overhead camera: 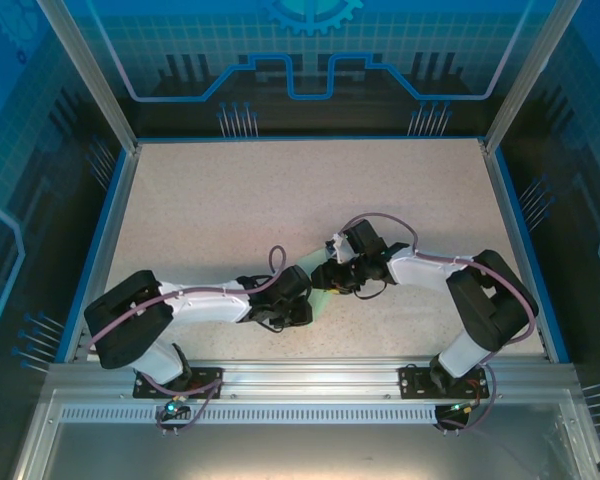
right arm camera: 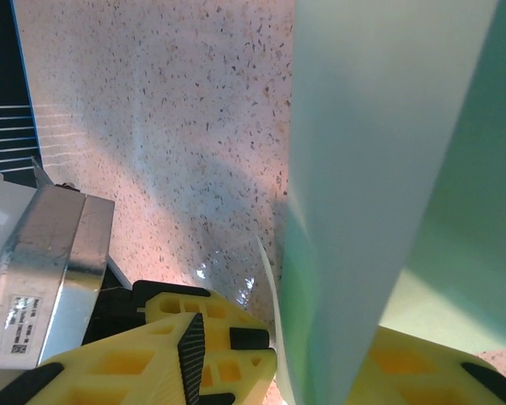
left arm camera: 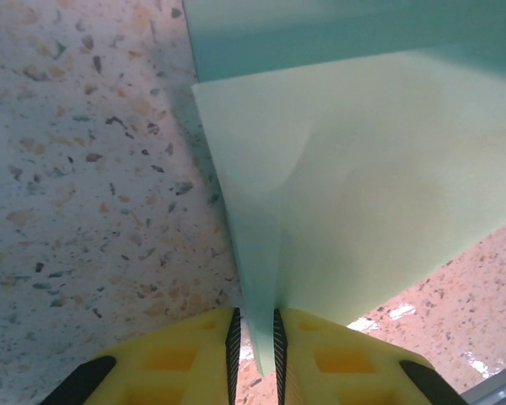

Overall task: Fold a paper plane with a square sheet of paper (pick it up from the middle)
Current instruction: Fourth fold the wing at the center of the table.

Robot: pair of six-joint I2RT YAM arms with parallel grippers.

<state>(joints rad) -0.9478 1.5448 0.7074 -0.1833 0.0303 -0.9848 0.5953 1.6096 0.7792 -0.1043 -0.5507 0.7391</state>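
The pale mint-green sheet of paper (overhead camera: 317, 272) is folded into a slim layered shape and held up off the speckled table (overhead camera: 280, 190) between my two grippers, near the middle front. My left gripper (overhead camera: 302, 292) is partly open around a narrow folded flap of the paper (left arm camera: 363, 194), which passes down between its yellow fingers (left arm camera: 194, 354). From the right, my right gripper (overhead camera: 334, 278) reaches in. Its jaws stand apart around the paper's hanging layers (right arm camera: 379, 126); the left pad (right arm camera: 191, 354) is clear of the paper, and the other finger is partly hidden behind it.
A blue rim (overhead camera: 100, 250) frames the table on the left, right and back. An aluminium rail (overhead camera: 310, 375) carrying both arm bases runs along the near edge. A silver metal box (right arm camera: 51, 270) sits at the left of the right wrist view.
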